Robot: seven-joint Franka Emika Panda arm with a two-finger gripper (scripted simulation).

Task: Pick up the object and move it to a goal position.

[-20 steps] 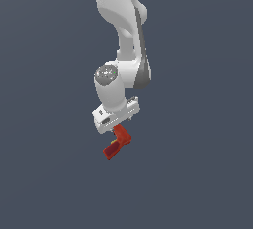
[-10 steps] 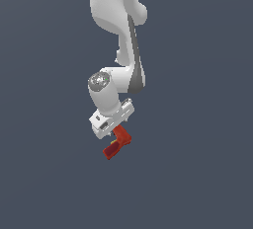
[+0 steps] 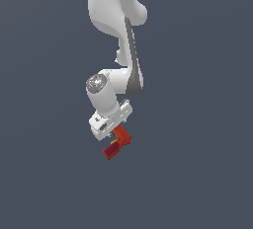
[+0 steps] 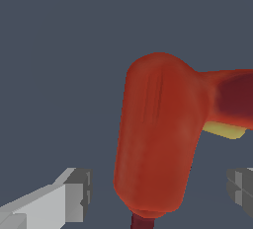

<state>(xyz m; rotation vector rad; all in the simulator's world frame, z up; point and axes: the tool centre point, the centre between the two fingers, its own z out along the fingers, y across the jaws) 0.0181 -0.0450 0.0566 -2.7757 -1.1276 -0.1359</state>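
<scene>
While fingers (image 4: 74, 193) stand wide apart, end effector (image 4: 158, 188) straddles red object (image 4: 158, 134), no contact visible.

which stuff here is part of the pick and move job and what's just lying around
Part of the job:
- red drill-shaped object
- gripper, its fingers either side of the object, gaps visible in the wrist view

Just lying about:
- nothing else visible, only plain grey background

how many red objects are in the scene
1. The red drill-shaped object sits directly under the white gripper; in the wrist view it lies between the two fingers, apart from both. Nothing else red shows.
</scene>
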